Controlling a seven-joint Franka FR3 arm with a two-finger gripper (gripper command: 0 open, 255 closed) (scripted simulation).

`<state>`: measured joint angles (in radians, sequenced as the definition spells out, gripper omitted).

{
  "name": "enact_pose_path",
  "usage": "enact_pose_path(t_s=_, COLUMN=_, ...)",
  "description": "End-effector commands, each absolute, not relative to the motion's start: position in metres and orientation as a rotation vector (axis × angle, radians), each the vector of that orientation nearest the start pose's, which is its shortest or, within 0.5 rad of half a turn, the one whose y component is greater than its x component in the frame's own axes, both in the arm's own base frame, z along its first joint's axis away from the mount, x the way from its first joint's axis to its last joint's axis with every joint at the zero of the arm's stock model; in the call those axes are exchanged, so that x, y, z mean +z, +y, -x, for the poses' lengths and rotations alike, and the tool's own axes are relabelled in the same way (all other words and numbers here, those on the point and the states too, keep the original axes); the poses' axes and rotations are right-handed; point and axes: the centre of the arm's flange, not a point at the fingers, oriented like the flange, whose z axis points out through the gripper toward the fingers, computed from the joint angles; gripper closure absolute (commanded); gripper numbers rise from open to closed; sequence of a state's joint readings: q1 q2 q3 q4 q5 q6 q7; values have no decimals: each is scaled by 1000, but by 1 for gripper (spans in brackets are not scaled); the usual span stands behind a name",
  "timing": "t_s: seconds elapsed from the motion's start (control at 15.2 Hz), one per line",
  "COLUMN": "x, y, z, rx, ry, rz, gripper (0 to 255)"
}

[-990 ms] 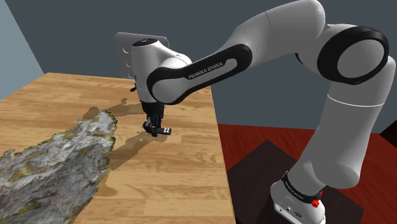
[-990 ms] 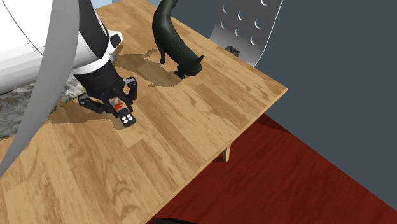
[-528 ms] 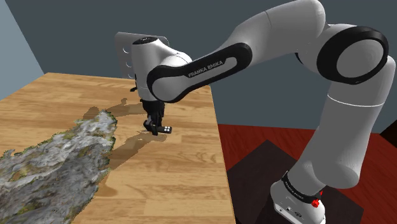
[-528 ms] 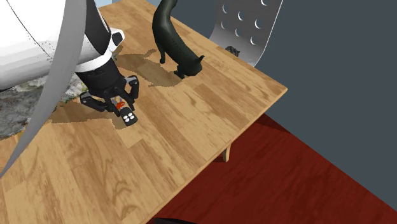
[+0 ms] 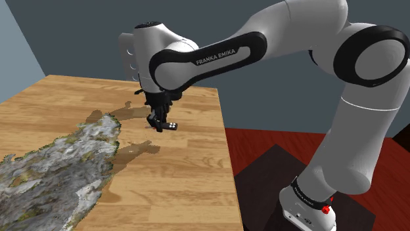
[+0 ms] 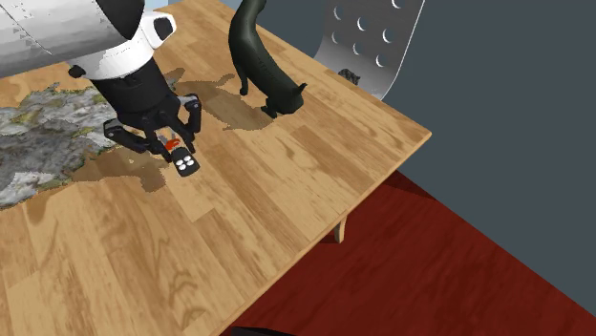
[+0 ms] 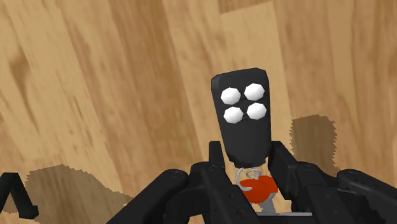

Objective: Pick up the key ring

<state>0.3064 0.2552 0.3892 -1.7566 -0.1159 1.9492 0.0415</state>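
One key ring (image 7: 243,118), a black four-button fob, hangs clear above the wooden table (image 5: 190,177). The gripper (image 7: 247,156) has its fingers clamped narrowly on it, beside its red tag.

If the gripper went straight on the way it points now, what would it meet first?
The wooden table, probably: the gripper points down at it, and the key ring in its jaws would touch first.
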Motion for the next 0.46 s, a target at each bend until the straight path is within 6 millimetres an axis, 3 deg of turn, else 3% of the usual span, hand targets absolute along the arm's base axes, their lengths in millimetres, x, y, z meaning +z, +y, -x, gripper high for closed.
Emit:
enact_pose_path(t_s=0.0, x=438, y=379, z=-492, rx=57, ry=-1071, rz=2980, gripper=255)
enact_pose_path(t_s=0.26, x=459, y=379, z=-492, rx=57, ry=-1071, rz=2980, gripper=255)
enact_pose_path(t_s=0.4, x=460, y=379, z=-492, rx=57, ry=-1071, rz=2980, gripper=255)
